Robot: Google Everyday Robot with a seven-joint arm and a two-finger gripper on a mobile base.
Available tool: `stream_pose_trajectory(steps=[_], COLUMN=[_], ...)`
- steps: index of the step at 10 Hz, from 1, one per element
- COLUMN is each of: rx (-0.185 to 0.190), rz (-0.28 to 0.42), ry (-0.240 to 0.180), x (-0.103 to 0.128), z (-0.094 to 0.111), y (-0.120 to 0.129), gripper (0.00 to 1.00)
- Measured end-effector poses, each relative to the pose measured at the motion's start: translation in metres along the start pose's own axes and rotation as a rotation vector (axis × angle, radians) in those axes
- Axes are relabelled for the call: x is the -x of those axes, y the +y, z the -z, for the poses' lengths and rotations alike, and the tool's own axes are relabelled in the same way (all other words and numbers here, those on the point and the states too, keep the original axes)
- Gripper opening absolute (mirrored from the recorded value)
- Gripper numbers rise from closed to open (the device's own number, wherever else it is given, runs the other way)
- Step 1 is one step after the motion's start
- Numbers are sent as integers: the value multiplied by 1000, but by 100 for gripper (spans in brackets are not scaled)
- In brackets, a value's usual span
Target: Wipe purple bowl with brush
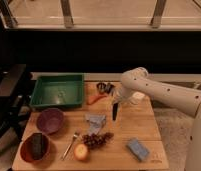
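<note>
The purple bowl (50,120) sits on the left of the wooden table (139,125), in front of the green tray. My gripper (115,101) hangs above the table's middle, to the right of the bowl and well apart from it. It is shut with no brush in it, and its slim black fingers point down.
A green tray (58,91) stands at the back left. An orange-brown bowl (29,152) holding a dark block (37,145) is at the front left. A silver utensil (71,143), grapes (97,140), a round fruit (81,151), a grey-blue cloth (96,121), a blue sponge (137,149) and a dark cup (101,87) lie around.
</note>
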Motion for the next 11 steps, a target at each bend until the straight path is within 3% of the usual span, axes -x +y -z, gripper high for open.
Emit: stream_pose_trajectory(steps=[2,4,6,7,9,11], rx=[109,242,411,483,588,628], rz=[125,315,528,606,710,748], ry=[32,131,220,240,259,263], x=[-4,-19,-34,-39,-45,-47], z=[2,7,20,28,38,43], y=[41,79,113,124,137,141], gripper=[0,0,0,0,0,0])
